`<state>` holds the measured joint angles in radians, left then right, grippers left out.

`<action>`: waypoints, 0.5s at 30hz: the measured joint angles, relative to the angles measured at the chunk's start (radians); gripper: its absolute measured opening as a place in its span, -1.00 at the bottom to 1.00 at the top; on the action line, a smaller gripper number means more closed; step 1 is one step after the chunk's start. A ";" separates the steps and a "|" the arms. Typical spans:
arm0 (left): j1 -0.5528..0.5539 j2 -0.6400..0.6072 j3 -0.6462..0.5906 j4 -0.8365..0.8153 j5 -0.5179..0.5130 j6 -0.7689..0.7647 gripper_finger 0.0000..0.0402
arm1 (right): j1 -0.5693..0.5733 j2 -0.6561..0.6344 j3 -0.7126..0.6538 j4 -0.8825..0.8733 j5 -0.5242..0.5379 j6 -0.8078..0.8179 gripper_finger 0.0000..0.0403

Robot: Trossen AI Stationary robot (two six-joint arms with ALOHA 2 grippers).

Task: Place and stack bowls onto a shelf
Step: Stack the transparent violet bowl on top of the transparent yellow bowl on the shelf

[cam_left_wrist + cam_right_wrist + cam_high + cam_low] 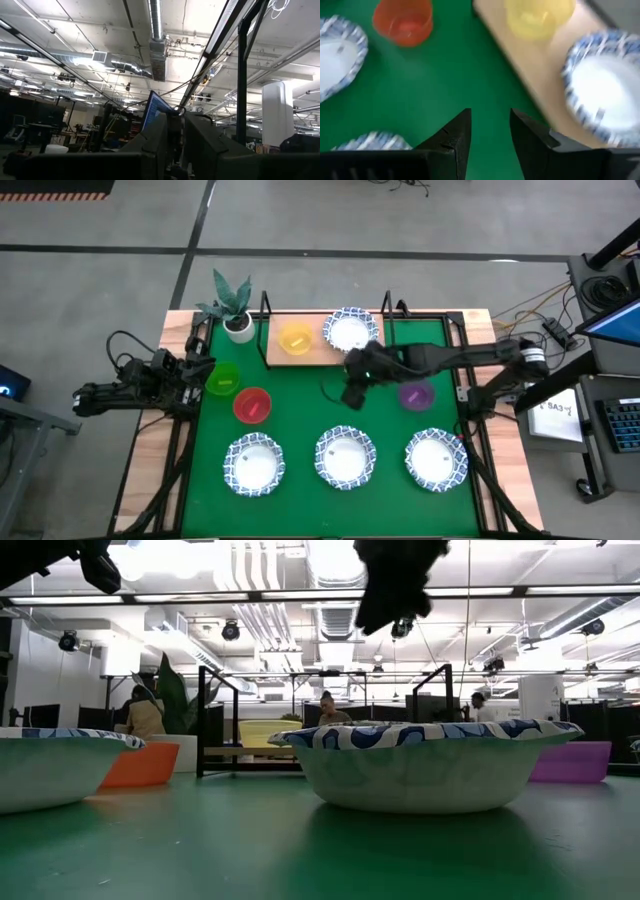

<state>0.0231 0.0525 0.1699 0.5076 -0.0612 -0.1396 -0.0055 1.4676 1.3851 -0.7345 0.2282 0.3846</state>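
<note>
The shelf point(320, 352) stands at the mat's far edge and carries a yellow bowl point(295, 338) and a white blue-rimmed bowl point(350, 330). Three more white bowls point(254, 463) point(345, 455) point(436, 459) sit in a row near the near edge. The red bowl point(252, 405), green bowl point(222, 378) and purple bowl point(416, 394) rest on the mat. My right gripper point(355, 392) point(490, 135) hangs open and empty above the mat, just in front of the shelf's near edge. My left gripper point(195, 370) waits at the mat's left edge beside the green bowl, fingers close together.
A small white pot with a plant point(238, 325) stands left of the shelf. Black frame bars point(462, 380) run along the mat's sides. In the low view the middle white bowl point(425, 765) fills the foreground. Bare green mat point(320, 415) lies between the shelf and the bowl row.
</note>
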 joint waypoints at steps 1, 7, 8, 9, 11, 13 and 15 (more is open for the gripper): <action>0.000 0.000 0.000 0.000 0.000 0.000 -0.74 | 0.019 -0.011 -0.007 -0.025 0.000 0.032 -0.40; 0.000 0.000 0.000 0.000 0.000 -0.004 -0.74 | 0.068 -0.033 -0.073 -0.260 -0.048 0.330 -0.38; 0.000 0.000 0.000 0.000 0.000 -0.005 -0.74 | 0.067 -0.033 -0.088 -0.301 -0.061 0.380 -0.37; 0.000 0.000 0.000 0.000 0.000 -0.006 -0.74 | 0.066 -0.033 -0.102 -0.338 -0.071 0.425 -0.35; 0.000 0.000 0.000 0.000 0.000 -0.007 -0.74 | 0.060 -0.033 -0.133 -0.410 -0.080 0.497 -0.32; 0.000 0.000 0.000 0.000 0.000 -0.007 -0.74 | 0.046 -0.033 -0.167 -0.457 -0.081 0.555 -0.30; 0.000 0.000 0.000 0.000 0.000 -0.007 -0.74 | 0.024 -0.033 -0.206 -0.464 -0.079 0.592 -0.28</action>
<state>0.0231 0.0525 0.1699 0.5079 -0.0612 -0.1471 0.0184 1.4345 1.1786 -1.1988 0.1491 0.9765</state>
